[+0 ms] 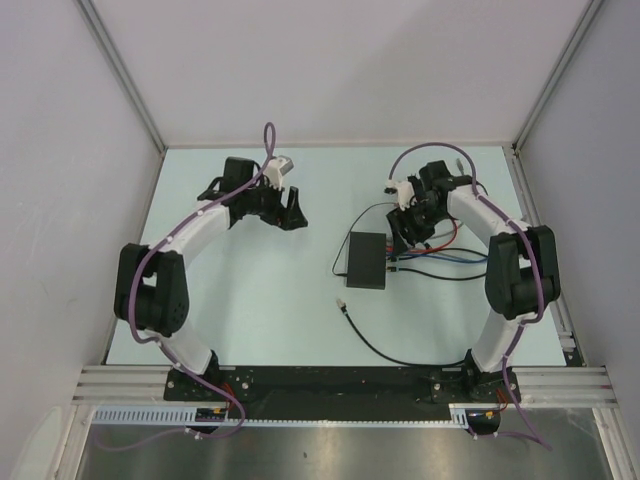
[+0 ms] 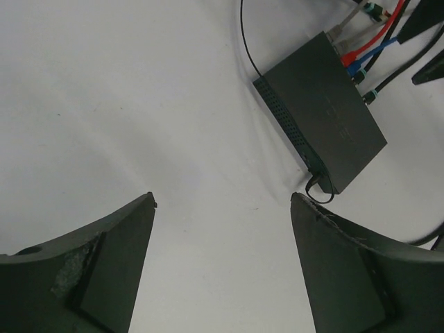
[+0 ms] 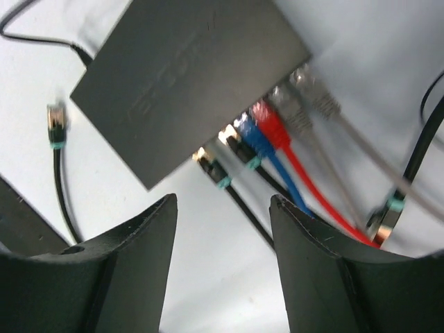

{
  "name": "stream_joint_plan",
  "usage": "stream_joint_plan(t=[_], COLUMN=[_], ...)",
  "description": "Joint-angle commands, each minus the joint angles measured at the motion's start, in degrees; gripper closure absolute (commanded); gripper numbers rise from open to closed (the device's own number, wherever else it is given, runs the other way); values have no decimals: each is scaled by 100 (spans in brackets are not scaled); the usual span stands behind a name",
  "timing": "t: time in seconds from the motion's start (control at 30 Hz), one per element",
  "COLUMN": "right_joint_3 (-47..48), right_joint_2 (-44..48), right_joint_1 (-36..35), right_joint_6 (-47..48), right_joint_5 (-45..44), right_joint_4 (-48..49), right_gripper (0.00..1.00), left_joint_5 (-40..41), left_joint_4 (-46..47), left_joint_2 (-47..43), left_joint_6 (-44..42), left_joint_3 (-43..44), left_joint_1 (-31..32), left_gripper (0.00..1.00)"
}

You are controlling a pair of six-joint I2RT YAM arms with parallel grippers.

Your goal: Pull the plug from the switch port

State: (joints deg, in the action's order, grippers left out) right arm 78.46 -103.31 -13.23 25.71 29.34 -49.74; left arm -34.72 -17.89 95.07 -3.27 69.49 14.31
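Though hidden overhead, red plug (image 3: 272, 130) in switch (image 3: 184, 73)

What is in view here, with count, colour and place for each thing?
switch box: one, matte black, on table, right of centre
port-side cables: six; two grey, one red, one blue, two black with teal boots; along one box edge
loose plugs: two, teal boots, black cables, one free on table beside box, one among port-side cables
thin lead: one, black, entering box away from the ports
table: one, pale, under everything
left tool: one, black, open, over bare table
right tool: one, black, open, above port-side cables
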Motion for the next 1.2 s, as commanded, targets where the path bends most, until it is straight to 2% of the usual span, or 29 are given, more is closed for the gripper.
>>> stream_joint_plan(t=[0.0, 0.13, 0.2, 0.23, 0.27, 0.33, 0.43, 0.5, 0.6, 0.63, 0.7, 0.87, 1.0, 1.17], right_joint_3=[144, 144, 144, 152, 152, 144, 152, 144, 153, 161, 152, 152, 144, 153], right_joint_2=[12, 56, -31, -84, -206, -365, -655, -874, -1129, -1191, -1401, -1859, -2141, -2290], right_joint_1=[-345, -679, -759, -820, -847, -839, -839, -812, -637, -593, -505, -277, -153, -100], right_joint_6=[-136, -251, -391, -461, -540, -795, -980, -1112, -1270, -1262, -1201, -1033, -1147, -1209], right_joint_5=[-43, -113, 10, 45, 158, 386, 607, 721, 1011, 1082, 1091, 1021, 1126, 1232], right_joint_4=[842, 1325, 1457, 1554, 1581, 1599, 1537, 1546, 1625, 1616, 1555, 1133, 1220, 1291], right_gripper=[40, 48, 55, 58, 65, 72, 77, 79, 82, 83, 84, 87, 89, 89], left_joint_5=[-386, -588, -868, -1035, -1072, -1089, -941, -792, -388, -273, -184, -150, -53, 105], left_joint_4=[-302, -373, -530, -644, -767, -1285, -1989, -2069, -1518, -1028, -664, -470, -373, -479], left_joint_2=[249, 232, 91, 47, -23, -32, 21, -14, -268, -330, -366, -147, 152, 784], left_joint_6=[-394, -473, -867, -1095, -1602, -2149, -3308, -3592, -3699, -3542, -3269, -3224, -3689, -3681], left_joint_3=[240, 337, 424, 477, 617, 793, 1136, 1189, 839, 707, 425, 469, 539, 838], left_joint_1=[55, 72, 125, 238, 318, 537, 853, 968, 1153, 1223, 1259, 1785, 2417, 2595], left_gripper=[17, 23, 24, 24, 24, 20, 18, 18, 19, 19, 19, 20, 21, 30])
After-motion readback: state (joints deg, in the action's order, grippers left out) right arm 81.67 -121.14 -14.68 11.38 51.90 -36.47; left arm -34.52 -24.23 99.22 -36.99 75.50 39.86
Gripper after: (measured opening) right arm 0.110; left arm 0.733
